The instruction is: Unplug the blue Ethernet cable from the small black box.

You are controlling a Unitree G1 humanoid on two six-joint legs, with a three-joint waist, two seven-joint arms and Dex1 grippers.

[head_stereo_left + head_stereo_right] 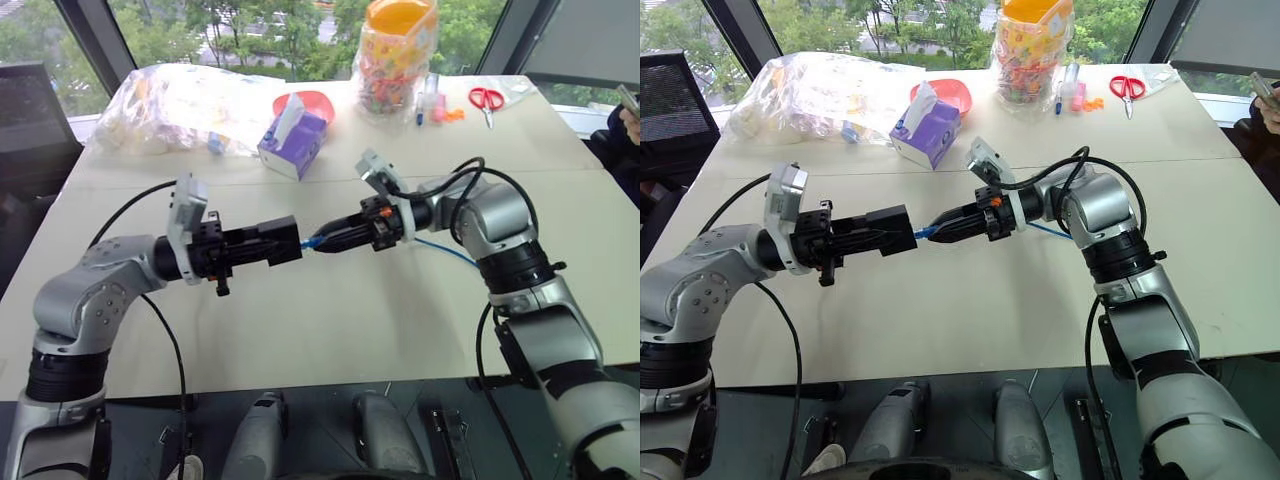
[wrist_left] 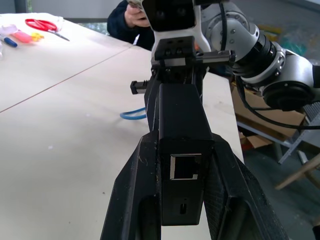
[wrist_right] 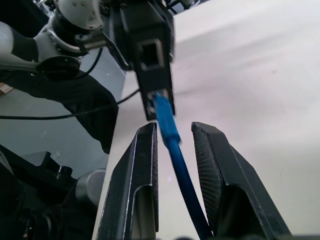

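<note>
My left gripper [image 1: 262, 243] is shut on the small black box [image 1: 276, 240] and holds it level above the table; in the left wrist view the box [image 2: 181, 125] sits clamped between both fingers. The blue Ethernet cable [image 3: 172, 145] runs from a port on the box's far end between the fingers of my right gripper [image 3: 172, 127]. Those fingers stand slightly apart around the cable, with a gap beside it, so this gripper is open. The plug still meets the box [image 3: 152, 50]. Behind my right wrist the cable [image 1: 445, 250] trails over the table.
At the back of the white table [image 1: 330, 320] are a purple tissue box [image 1: 293, 140], a clear plastic bag [image 1: 180, 100], a red bowl [image 1: 308, 102], a candy jar [image 1: 398, 55] and red scissors [image 1: 487, 100]. A person [image 1: 625, 130] sits at the far right.
</note>
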